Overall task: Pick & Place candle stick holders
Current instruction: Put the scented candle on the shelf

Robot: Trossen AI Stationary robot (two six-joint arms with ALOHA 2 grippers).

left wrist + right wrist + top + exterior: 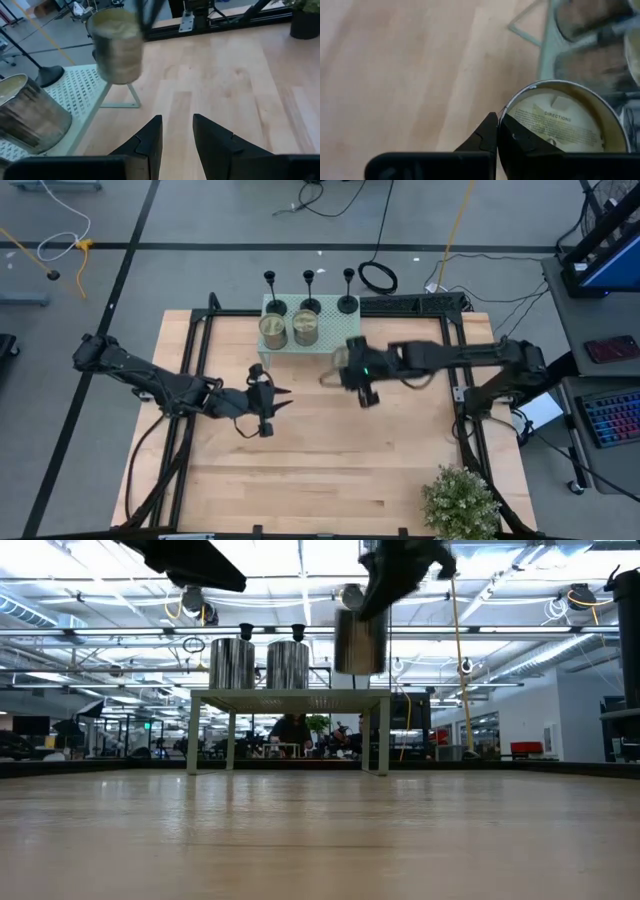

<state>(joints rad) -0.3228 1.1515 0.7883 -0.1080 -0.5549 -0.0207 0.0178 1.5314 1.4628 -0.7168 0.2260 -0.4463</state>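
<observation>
your right gripper (pixel 340 376) sits just right of centre in the high view, with its fingers clamped on the rim of a metal tin (pixel 334 373), one finger inside and one outside. in the right wrist view you see that tin (pixel 565 120) from above, its inside bottom carrying a label that reads "directions", with the gripper (pixel 496 131) pinching the rim at the lower middle of the frame. in the low view the tin (pixel 360 640) hangs in the air at upper centre, clear of the wooden table (pixel 320 840), above the right end of the rack.

your left gripper (pixel 276 393) waits left of centre in the high view, over bare table (pixel 330 470), its fingers apart and holding nothing. in the left wrist view the gripper (pixel 177 131) shows at the bottom with a gap between the two fingers, and the held tin (pixel 119 45) hangs at upper left of that frame.

the pale green perforated rack (pixel 268 302) stands at the upper middle of the high view, at the table's far edge. two more tins (pixel 273 331) (pixel 306 327) stand side by side on its left part. the three black candle stick holders (pixel 276 305) (pixel 311 302) (pixel 347 301) stand upright in a row behind the tins, along the rack's far side, well apart from both grippers. a potted plant (pixel 460 502) sits at the lower right of the high view.
</observation>
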